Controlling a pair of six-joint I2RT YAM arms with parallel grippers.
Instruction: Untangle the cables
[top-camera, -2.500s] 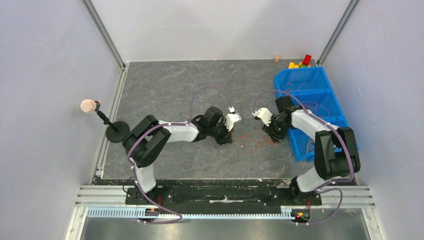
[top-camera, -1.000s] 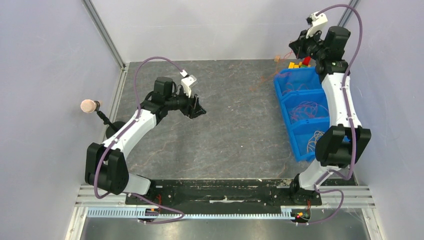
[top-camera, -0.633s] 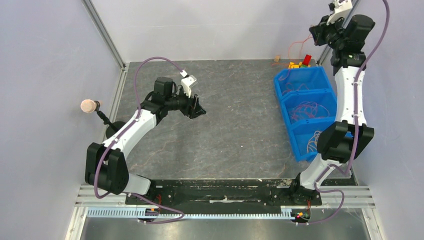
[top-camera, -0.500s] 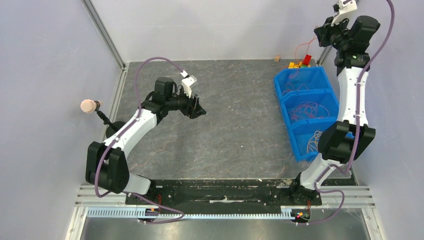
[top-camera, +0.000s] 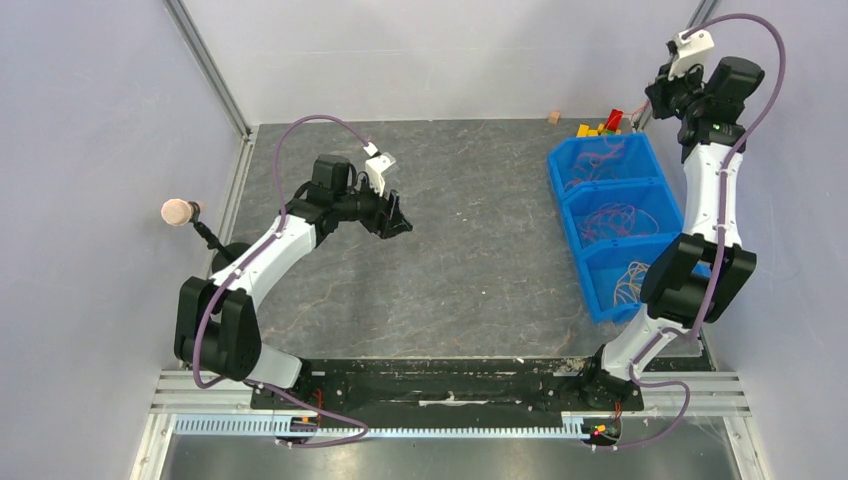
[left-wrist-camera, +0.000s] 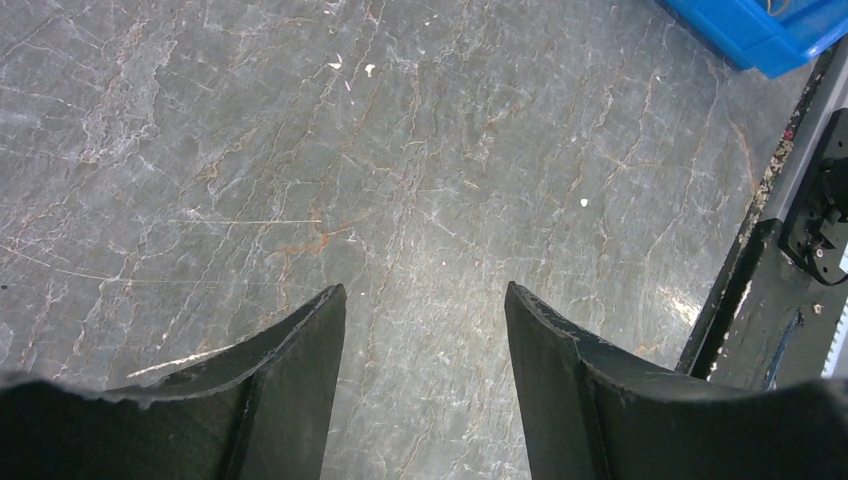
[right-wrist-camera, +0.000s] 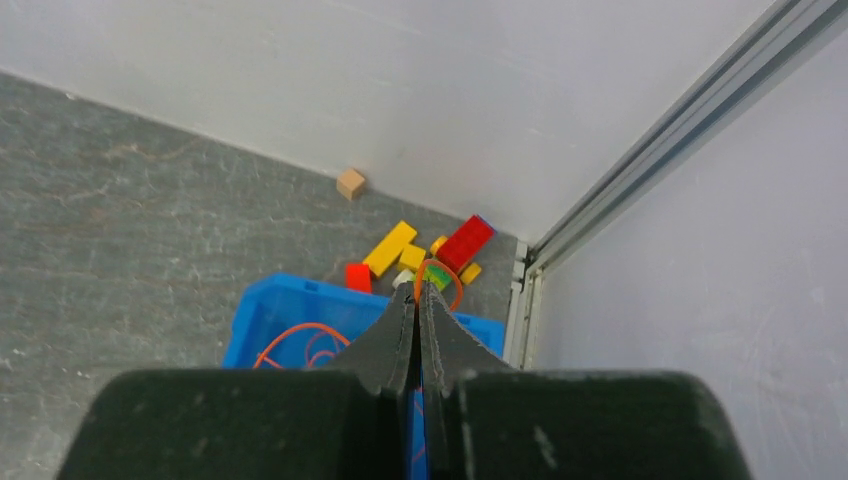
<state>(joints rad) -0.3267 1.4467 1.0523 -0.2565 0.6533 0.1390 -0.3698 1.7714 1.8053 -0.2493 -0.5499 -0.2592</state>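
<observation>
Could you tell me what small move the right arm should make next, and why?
Probably lower the right claw a little toward the blue bin: it is shut above the far compartment, an orange cable looping at its tips and apparently hanging into that compartment, so easing down would let the strand settle there before release.

Bright, even light; soft shadows

Robotics laboratory test cell: pale panels (top-camera: 450, 50), aluminium framing (top-camera: 207, 65), stone-patterned tabletop (top-camera: 470, 280), bench-bolted arms (top-camera: 270, 250), microphone stand (top-camera: 178, 212) at 9 o'clock, blue bin (top-camera: 610, 185) at 3 o'clock.
</observation>
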